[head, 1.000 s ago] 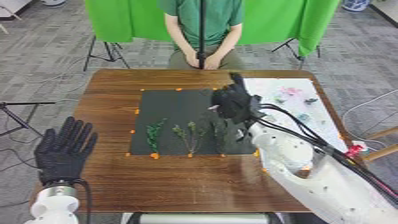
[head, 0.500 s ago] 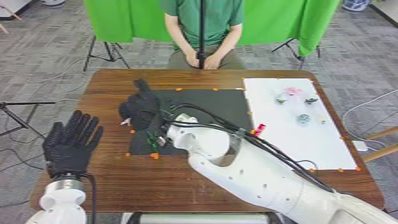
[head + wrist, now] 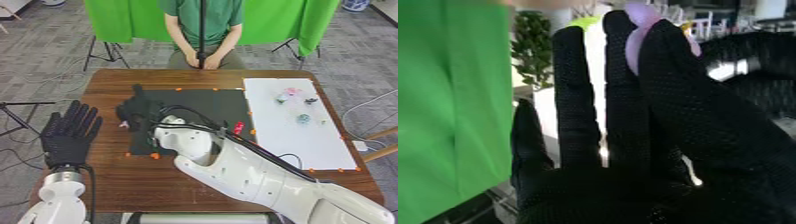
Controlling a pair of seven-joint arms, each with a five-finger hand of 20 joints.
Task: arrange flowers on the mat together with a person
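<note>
While left hand [image 3: 67,141] is resting straight-fingered, lower left, right hand [image 3: 139,111] is pinching lilac flower [image 3: 641,17] near left edge of dark mat [image 3: 209,102], centre-left; probably placing, next needing gentle lowering, release

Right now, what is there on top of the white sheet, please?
On the white sheet I see a pink flower, a green piece, a pale blue-green flower and a small dark piece. The right arm crosses its near-left corner, so anything lying there is hidden.
</note>
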